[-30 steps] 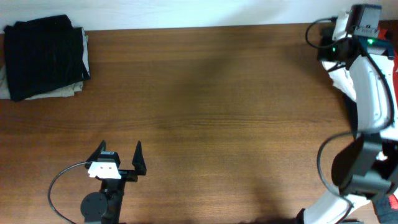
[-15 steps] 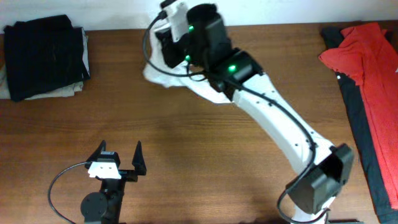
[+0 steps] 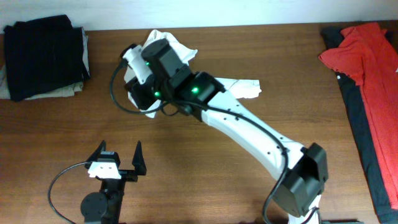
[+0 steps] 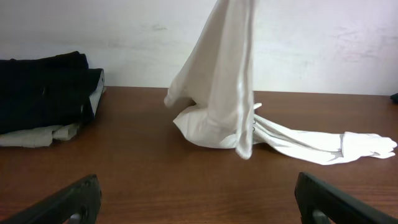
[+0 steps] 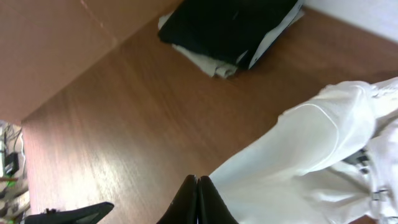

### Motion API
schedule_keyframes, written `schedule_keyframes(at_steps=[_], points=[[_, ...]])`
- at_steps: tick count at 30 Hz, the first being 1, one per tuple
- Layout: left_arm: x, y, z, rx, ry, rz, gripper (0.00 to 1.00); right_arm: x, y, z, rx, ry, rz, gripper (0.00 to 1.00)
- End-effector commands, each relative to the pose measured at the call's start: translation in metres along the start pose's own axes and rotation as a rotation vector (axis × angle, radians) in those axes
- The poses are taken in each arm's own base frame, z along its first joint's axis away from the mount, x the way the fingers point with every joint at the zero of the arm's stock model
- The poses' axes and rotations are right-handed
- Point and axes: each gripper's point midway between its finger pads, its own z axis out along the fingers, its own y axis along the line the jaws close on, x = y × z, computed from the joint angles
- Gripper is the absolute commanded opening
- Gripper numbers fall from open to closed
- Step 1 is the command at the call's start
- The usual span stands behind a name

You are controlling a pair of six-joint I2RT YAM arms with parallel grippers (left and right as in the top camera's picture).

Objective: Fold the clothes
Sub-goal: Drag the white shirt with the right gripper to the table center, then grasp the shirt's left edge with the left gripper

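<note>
The white T-shirt [image 3: 169, 45] hangs from my right gripper [image 3: 140, 88], which is shut on it above the table's back left-centre. One end trails on the wood to the right [image 3: 244, 88]. In the left wrist view the T-shirt [image 4: 221, 93] hangs as a tall drape, with its lower end lying on the table. In the right wrist view the cloth [image 5: 311, 143] runs from the closed fingers [image 5: 198, 199]; a little dark print shows at the right. My left gripper [image 3: 119, 163] is open and empty near the front left; its fingers [image 4: 199, 202] frame bare wood.
Folded black clothes [image 3: 43, 56] over a pale garment lie at the back left corner, also in the left wrist view [image 4: 43, 93] and right wrist view [image 5: 230, 25]. A red garment [image 3: 367, 68] on dark cloth lies along the right edge.
My right arm has swung from the far right edge across to the back left-centre with the white T-shirt. The shirt now trails on the table. The left arm has not moved.
</note>
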Motion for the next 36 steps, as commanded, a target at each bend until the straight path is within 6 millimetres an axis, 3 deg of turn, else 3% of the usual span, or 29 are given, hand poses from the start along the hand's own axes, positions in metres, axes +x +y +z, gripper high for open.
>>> schedule_keyframes(at_steps=[1, 2, 4, 7, 9, 11, 12, 15, 17, 22, 30, 34, 36], points=[[0.001, 0.000, 0.000, 0.001, 0.002, -0.002, 0.99, 0.012, 0.022, 0.017, -0.043, 0.033, -0.004, 0.37], [0.001, 0.000, 0.000, 0.001, 0.002, -0.002, 0.99, 0.012, 0.022, 0.017, -0.037, 0.034, -0.006, 0.67], [0.001, 0.000, 0.000, 0.001, 0.002, -0.002, 0.99, 0.009, 0.007, 0.016, 0.020, 0.024, 0.001, 0.99], [0.001, 0.000, 0.000, 0.001, 0.002, -0.002, 0.99, 0.006, -0.054, -0.003, 0.144, 0.025, 0.068, 0.99], [0.001, 0.000, 0.000, 0.001, 0.002, -0.002, 0.99, 0.015, -0.100, -0.021, 0.216, 0.060, 0.138, 0.99], [0.001, 0.000, 0.000, 0.001, 0.002, -0.002, 0.99, 0.040, -0.164, -0.055, 0.321, 0.133, 0.262, 0.99], [0.001, 0.000, 0.000, 0.001, 0.002, -0.002, 0.99, 0.052, -0.187, -0.070, 0.360, 0.166, 0.315, 0.99], [0.001, 0.000, 0.000, 0.001, 0.002, -0.002, 0.99, 0.091, -0.236, -0.112, 0.447, 0.262, 0.468, 0.99], [0.001, 0.000, 0.000, 0.001, 0.002, -0.002, 0.99, 0.111, -0.259, -0.119, 0.477, 0.291, 0.528, 0.99], [0.001, 0.000, 0.000, 0.001, 0.002, -0.002, 0.99, 0.161, -0.304, -0.103, 0.554, 0.356, 0.584, 0.99], [-0.010, -0.005, 0.000, 0.030, -0.044, 0.003, 0.99, 0.146, -0.320, -0.097, 0.565, 0.273, 0.551, 0.99], [-0.043, -0.029, -0.007, 0.165, -0.156, -0.003, 0.99, 0.146, -0.320, -0.097, 0.567, 0.273, 0.550, 0.99], [-0.056, -0.031, -0.010, 0.166, -0.165, -0.010, 0.99, 0.146, -0.320, -0.097, 0.567, 0.273, 0.550, 0.99]])
